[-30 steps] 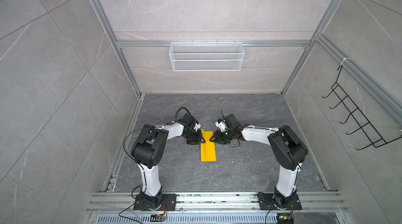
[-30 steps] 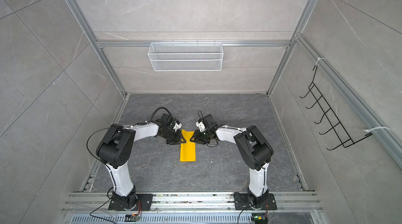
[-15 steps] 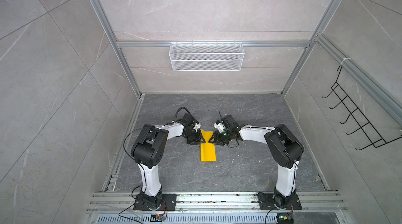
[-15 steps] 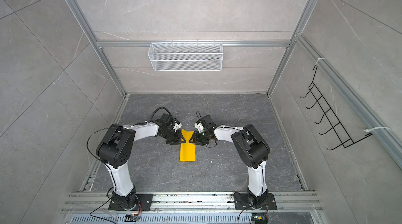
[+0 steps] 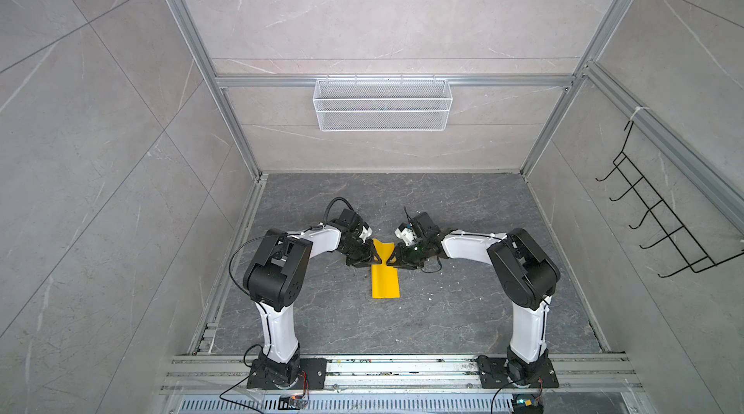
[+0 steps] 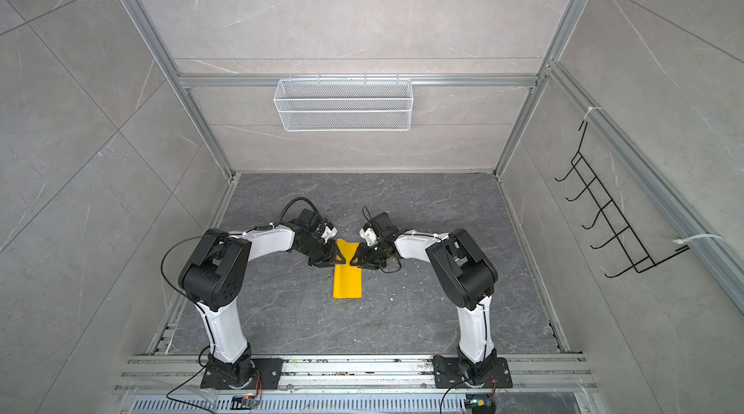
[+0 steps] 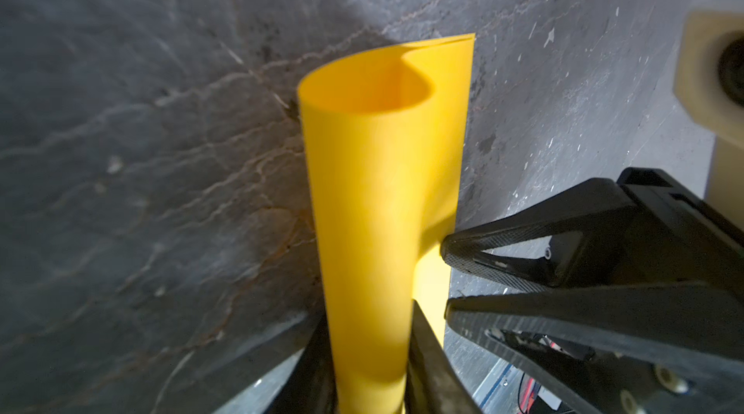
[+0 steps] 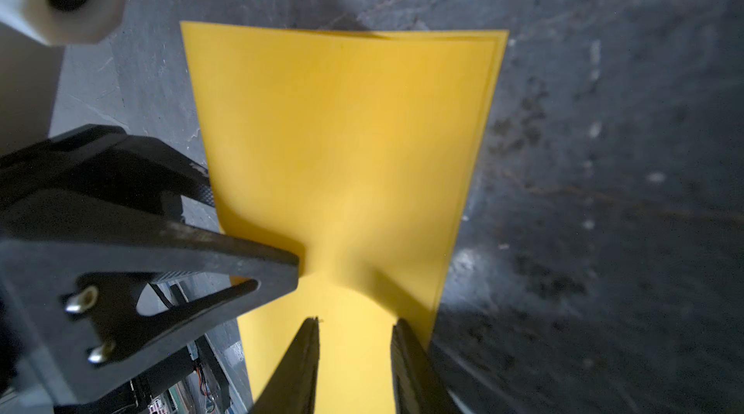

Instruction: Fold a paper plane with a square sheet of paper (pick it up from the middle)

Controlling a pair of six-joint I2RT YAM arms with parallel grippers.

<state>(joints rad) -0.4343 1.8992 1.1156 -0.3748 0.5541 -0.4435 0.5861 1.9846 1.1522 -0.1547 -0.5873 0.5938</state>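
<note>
Right claw (image 5: 393, 264) edged in (part-open) — left claw (image 5: 375, 264) straddles yellow paper (image 5: 385, 285).

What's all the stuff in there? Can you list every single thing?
sheet of paper: one, bright yellow, folded over on itself, lying mid-tabletop between the two grippers
wire mesh basket: one, white, hung on the back wall rail
wire hook rack: one, black, on the wall to the robot's right
tabletop: one, dark grey marbled, under everything
frame rails: several, silver, along the wall corners and front edge
wall panels: light grey marbled, on three sides
robot arms: two, white and black, bolted to the front rail
left gripper: one, black, fingers either side of the paper's rounded fold
right gripper: one, black, fingers apart at the paper's opposite edge
wrist cameras: two, whitish, one above each gripper
</note>
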